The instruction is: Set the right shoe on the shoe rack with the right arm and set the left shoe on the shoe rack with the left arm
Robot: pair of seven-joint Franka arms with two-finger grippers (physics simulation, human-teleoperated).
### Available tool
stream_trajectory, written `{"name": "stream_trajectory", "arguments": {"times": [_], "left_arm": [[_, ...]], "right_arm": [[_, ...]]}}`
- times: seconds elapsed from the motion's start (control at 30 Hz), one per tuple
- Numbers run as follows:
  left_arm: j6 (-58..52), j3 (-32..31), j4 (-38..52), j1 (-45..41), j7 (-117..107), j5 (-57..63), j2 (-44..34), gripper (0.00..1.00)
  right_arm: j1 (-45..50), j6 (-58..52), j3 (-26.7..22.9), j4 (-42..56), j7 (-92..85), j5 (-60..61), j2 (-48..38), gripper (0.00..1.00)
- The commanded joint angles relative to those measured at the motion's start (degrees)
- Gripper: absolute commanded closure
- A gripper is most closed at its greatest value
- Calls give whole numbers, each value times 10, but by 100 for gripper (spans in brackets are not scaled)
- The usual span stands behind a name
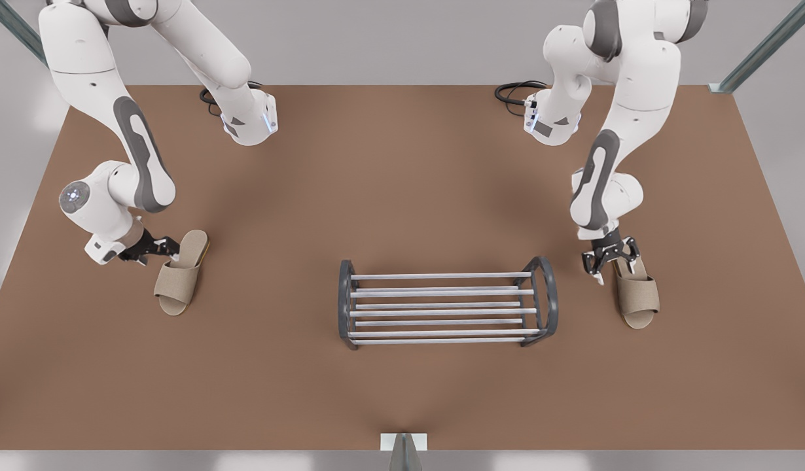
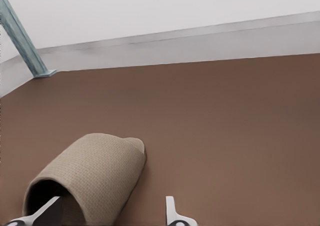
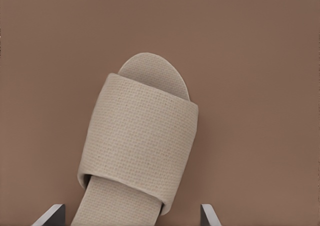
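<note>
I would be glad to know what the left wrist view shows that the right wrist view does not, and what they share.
Left wrist view: a low, slanted look along the beige woven left slipper, with the grey wall and a pale green metal strut beyond the brown table.

Right wrist view: a straight-down look onto the beige woven right slipper, its band and toe end.

Shared: brown table, one slipper, and a gripper's open jaws at its heel end, left gripper and right gripper.
</note>
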Motion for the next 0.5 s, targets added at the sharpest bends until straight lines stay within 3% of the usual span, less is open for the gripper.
{"name": "stream_trajectory", "arguments": {"times": [0.0, 0.47], "left_arm": [[29, 0, 4, 9, -535, 29, 5, 0], [28, -4, 79, 25, -535, 39, 73, 0]], "right_arm": [[2, 39, 1, 4, -104, 1, 2, 0], [-9, 112, -1, 2, -111, -4, 51, 0]]}}
